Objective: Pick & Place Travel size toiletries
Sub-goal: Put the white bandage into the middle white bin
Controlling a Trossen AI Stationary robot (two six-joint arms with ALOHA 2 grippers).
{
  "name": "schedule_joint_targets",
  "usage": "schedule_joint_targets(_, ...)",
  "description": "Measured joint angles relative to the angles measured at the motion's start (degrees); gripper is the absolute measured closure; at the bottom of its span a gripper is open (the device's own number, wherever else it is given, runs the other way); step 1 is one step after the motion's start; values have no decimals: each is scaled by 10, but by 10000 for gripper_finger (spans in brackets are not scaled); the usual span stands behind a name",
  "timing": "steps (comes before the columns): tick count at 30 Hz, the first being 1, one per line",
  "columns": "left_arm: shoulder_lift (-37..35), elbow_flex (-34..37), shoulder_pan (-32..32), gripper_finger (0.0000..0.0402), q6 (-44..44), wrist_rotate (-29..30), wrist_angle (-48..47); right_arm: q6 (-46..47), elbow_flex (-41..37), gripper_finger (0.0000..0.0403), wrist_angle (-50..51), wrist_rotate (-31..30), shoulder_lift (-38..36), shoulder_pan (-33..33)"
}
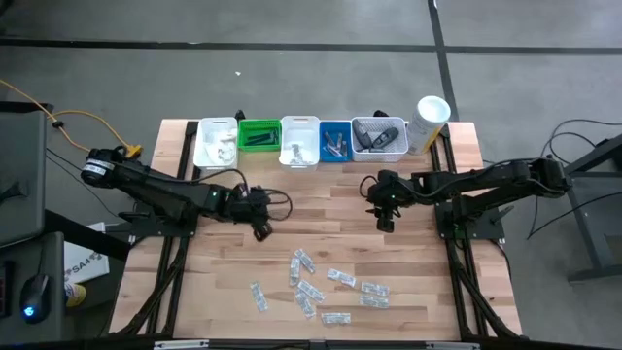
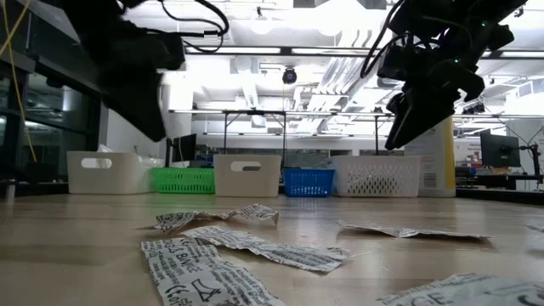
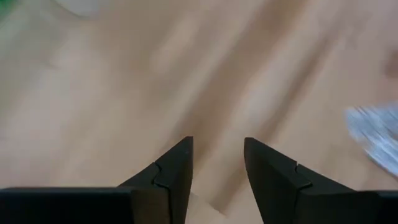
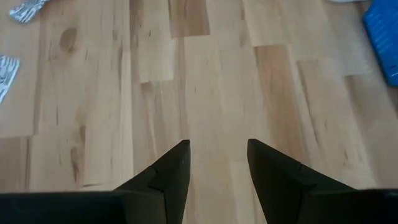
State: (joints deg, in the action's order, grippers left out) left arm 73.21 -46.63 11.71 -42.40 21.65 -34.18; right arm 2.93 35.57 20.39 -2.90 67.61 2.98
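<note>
Several clear and white printed sachets (image 1: 326, 289) lie flat on the near middle of the wooden table; in the low view they sprawl in the foreground (image 2: 246, 246). My left gripper (image 1: 260, 231) hovers open above bare wood left of centre, up and left of the sachets, fingers empty (image 3: 217, 165). My right gripper (image 1: 383, 220) hangs open above bare wood right of centre, also empty (image 4: 217, 165). A sachet edge (image 3: 373, 134) shows in the left wrist view, and two sachets (image 4: 7, 68) show in the right wrist view.
A row of bins stands along the far edge: white (image 1: 216, 142), green (image 1: 259, 134), white (image 1: 299, 142), blue (image 1: 335, 142) and a white mesh one (image 1: 379, 139), all holding small items. A tall white canister (image 1: 428, 123) stands at the far right. Bare wood lies between the grippers.
</note>
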Motion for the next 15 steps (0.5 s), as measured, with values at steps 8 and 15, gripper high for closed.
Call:
schedule_joint_targets(8,0,0,67,259,0,-110,-3,-1,0,251,9,25,0,0)
schedule_joint_targets(15,0,0,140,259,-70,-135,-3,-2,0,251,12,32,0,0)
